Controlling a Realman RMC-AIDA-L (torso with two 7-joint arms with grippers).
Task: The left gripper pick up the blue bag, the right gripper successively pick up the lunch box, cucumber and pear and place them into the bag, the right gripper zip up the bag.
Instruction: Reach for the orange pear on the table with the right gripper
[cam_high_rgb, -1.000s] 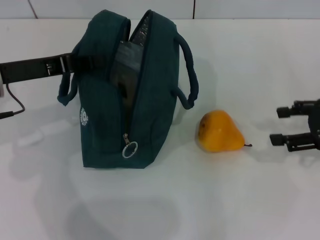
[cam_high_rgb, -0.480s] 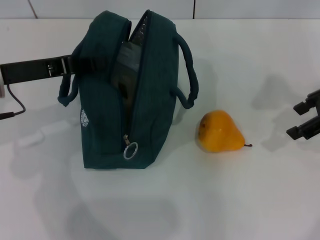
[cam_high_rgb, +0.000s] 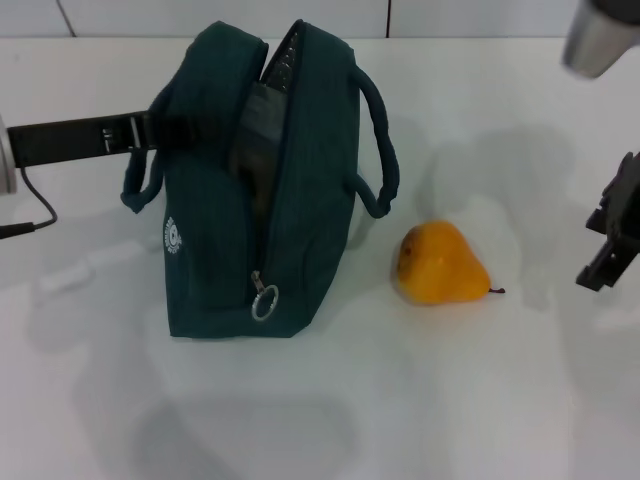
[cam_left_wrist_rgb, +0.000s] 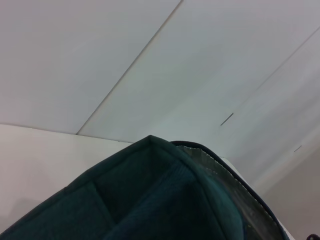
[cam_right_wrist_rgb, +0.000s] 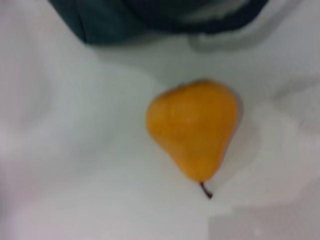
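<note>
The left gripper (cam_high_rgb: 150, 132) reaches in from the left of the blue bag (cam_high_rgb: 262, 190) and meets its near handle, apparently clamped on it, though I cannot tell how its fingers stand. The bag stands upright on the worktop (cam_high_rgb: 400, 400) with its zipper open and dark contents inside. To the bag's right, just beside it, the pear (cam_high_rgb: 440, 264) lies on its side, stem pointing away from the bag. Farther right of the bag, the right gripper (cam_high_rgb: 610, 245) hangs with fingers spread, holding nothing. The pear pick seems in hand; next it likely needs to descend over the pear and close.
</note>
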